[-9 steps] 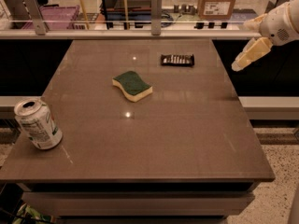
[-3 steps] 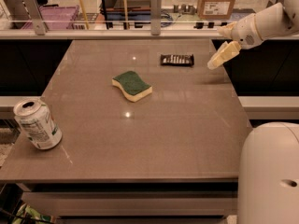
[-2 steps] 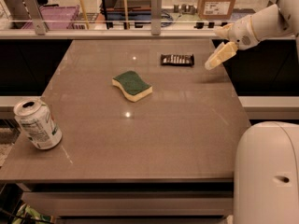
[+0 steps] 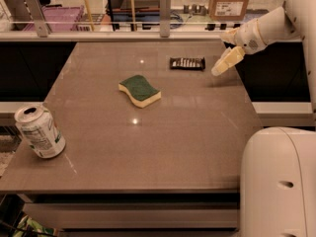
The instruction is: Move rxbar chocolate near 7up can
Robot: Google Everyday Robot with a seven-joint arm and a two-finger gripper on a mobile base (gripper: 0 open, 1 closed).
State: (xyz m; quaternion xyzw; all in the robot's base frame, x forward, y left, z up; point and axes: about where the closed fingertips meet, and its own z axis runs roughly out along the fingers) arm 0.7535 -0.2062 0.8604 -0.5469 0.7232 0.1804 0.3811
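Claw (image 4: 221, 68) held over far right edge of counter (image 4: 163, 147), just right of rxbar chocolate (image 4: 187, 62); it is open. Bar laid flat at far side. 7up can (image 4: 39, 131) stood at near-left corner, well apart.

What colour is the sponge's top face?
The sponge is dark green on top, yellow below; camera view. The gripper hangs right of the rxbar chocolate.
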